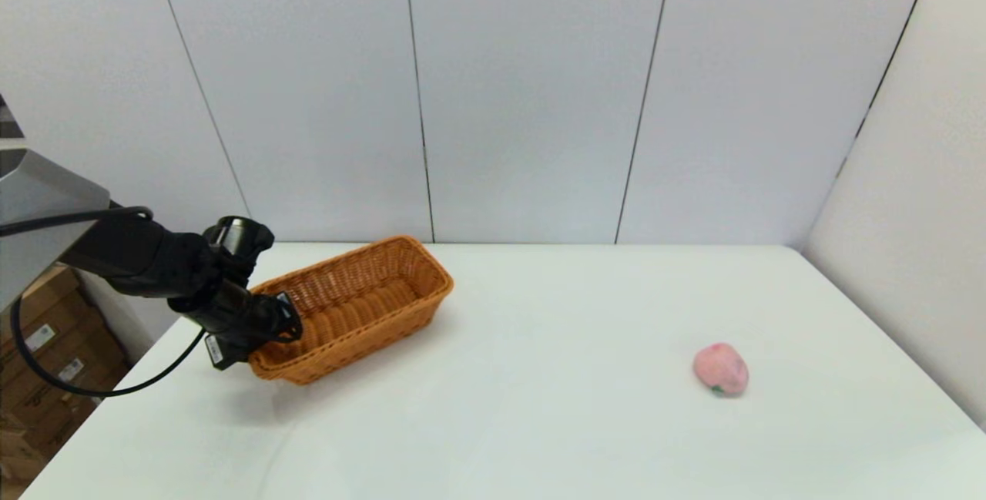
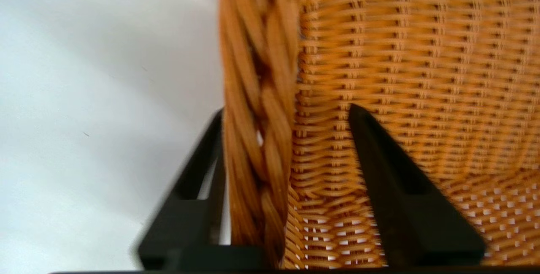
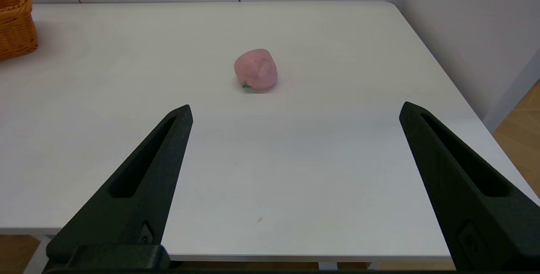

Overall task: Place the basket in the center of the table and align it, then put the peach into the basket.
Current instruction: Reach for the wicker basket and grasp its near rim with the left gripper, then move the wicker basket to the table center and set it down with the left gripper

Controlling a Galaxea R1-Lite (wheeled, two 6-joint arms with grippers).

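Basket (image 1: pixel 362 303): on the left rear part of the table (image 1: pixel 539 407), set askew, its near-left end resting on the surface; empty inside. Middle of the left end hidden behind the left gripper (image 1: pixel 269 327) in head view. Right wrist view catches only one end of it, cut off at the frame edge.

Peach (image 1: pixel 721 369): lying on the table's right side, well apart from the basket, green spot toward the robot.

Left gripper: fingers (image 2: pixel 392 181) straddle the braided rim at the basket's end, one outside the wall, one inside. The outer finger lies against the rim; the inner one shows a gap to it. Whether the grip is firm is hard to tell.

Right gripper (image 3: pixel 295 113): held above the table's near edge, fingers spread wide, holding nothing, peach ahead of them.
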